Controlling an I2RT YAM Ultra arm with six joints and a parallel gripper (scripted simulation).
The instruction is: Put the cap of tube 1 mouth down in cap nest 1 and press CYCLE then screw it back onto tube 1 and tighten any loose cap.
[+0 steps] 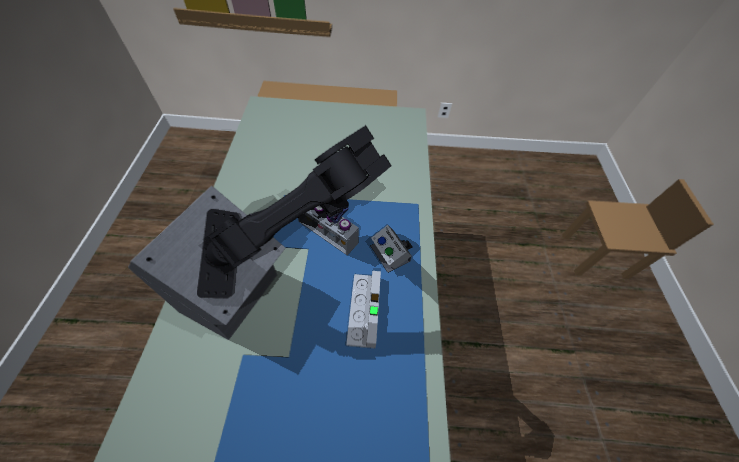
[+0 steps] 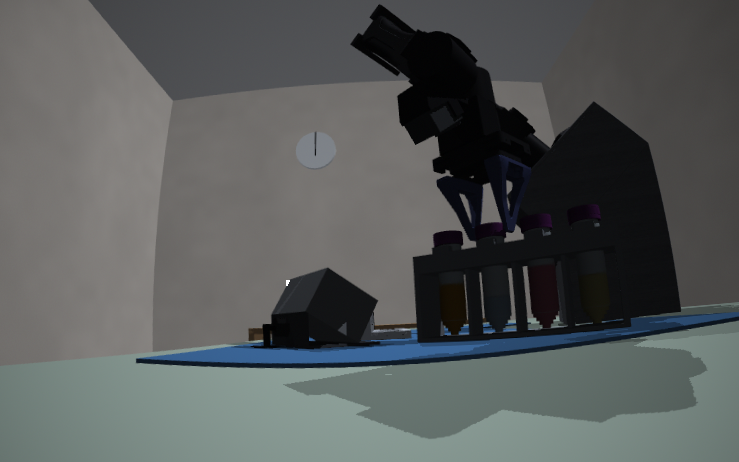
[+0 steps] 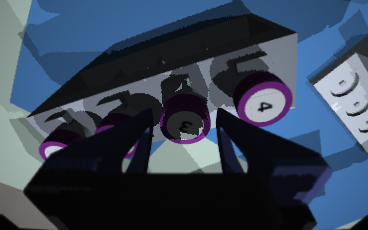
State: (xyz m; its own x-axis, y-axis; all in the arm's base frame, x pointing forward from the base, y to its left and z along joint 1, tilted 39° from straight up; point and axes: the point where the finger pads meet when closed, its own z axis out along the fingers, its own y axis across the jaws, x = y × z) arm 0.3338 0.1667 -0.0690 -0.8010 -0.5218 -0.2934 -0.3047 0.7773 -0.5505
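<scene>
The decapping station (image 1: pixel 330 224) stands on the blue mat, and all its tubes carry purple caps. In the wrist view, cap 3 (image 3: pixel 185 120) sits between my fingers, with a gap on each side. Cap 4 (image 3: pixel 263 98) is to its right. Cap 2 (image 3: pixel 116 123) and cap 1 (image 3: pixel 55 146) are to its left, partly hidden by a finger. My gripper (image 3: pixel 184 115) is open and straddles cap 3 (image 2: pixel 491 229) without gripping it. Its fingertips (image 2: pixel 491 224) are level with the cap's top. The cap tray (image 1: pixel 363 309) shows empty nests, and its green lamp (image 1: pixel 373 310) is lit.
The key desk (image 1: pixel 390 246), with the blue and green keys, stands right of the station, close to the cap tray. The arm's grey base block (image 1: pixel 205 269) is at the table's left edge. A chair (image 1: pixel 641 226) stands away on the floor.
</scene>
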